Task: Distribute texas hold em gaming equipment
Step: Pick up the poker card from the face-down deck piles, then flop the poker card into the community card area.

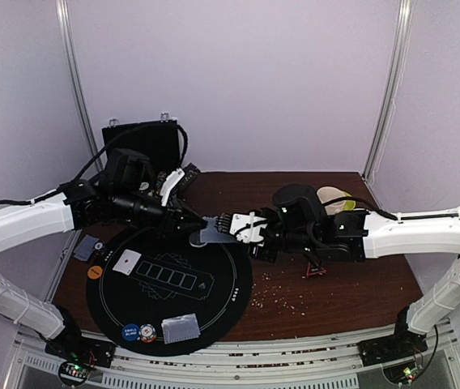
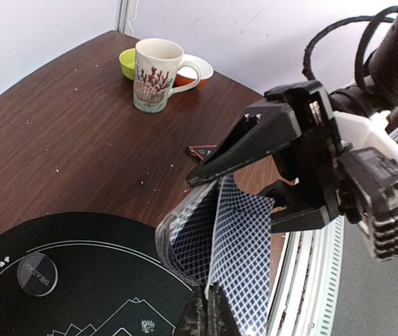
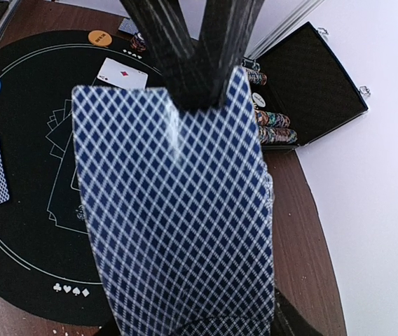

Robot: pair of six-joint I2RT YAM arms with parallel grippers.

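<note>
Gripping the deck edgewise in the right hand, mid-air over the far rim of the black mat, well off the table. Pinching the top card by one short edge with the left hand, clenched tight on it. Probably a single card, though cannot rule out a second clinging behind. Expect almost no weight: a thin, springy sheet, glossy and slick against its neighbours, bowing where peeled from the pack. Best taken at the edge, flat between the pads, and slid off rather than yanked. Lying on the mat: a face-up card, face-down cards, an orange disc, a blue disc.
</note>
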